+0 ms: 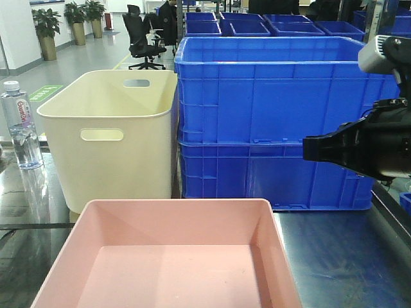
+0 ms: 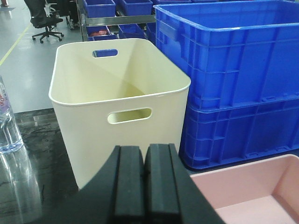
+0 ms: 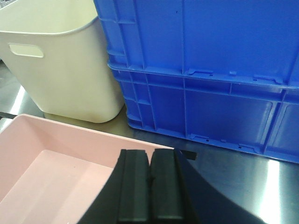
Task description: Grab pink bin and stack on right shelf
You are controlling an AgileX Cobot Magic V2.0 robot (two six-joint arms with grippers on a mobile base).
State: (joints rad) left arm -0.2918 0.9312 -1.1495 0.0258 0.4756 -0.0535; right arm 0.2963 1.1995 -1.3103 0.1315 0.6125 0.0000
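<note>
The pink bin lies empty at the near edge of the dark glossy shelf surface. It also shows in the right wrist view and as a corner in the left wrist view. My right gripper is shut and empty. It hovers to the right of the bin in front of the blue crates. In its own view it is over the bin's far right corner. My left gripper is shut and empty, facing the cream tub, left of the bin's corner. It is out of the front view.
A tall cream tub with handle slots stands behind the bin on the left. Two stacked large blue crates stand behind on the right. A water bottle stands at the far left. More blue crates and office chairs are beyond.
</note>
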